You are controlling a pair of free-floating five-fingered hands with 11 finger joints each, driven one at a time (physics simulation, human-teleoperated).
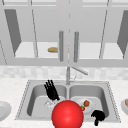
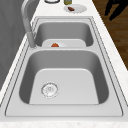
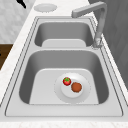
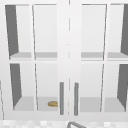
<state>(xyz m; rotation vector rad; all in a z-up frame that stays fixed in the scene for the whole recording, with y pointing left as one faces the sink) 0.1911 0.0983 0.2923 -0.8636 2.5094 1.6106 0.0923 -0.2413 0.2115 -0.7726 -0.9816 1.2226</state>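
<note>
You see a big shiny red ball [image 1: 67,114] low between both hands. Left hand [image 1: 51,91], fingers straight, holds nothing; right hand [image 1: 98,116] curls empty. Left of its fingers, a white plate [image 3: 85,93] carries a strawberry [image 3: 66,81] and a brown piece [image 3: 76,87].

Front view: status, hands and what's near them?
Left hand open, fingers up, over the left basin. Right hand curled, holding nothing, at the sink's front rim near the plate. Red ball blocks the middle.
</note>
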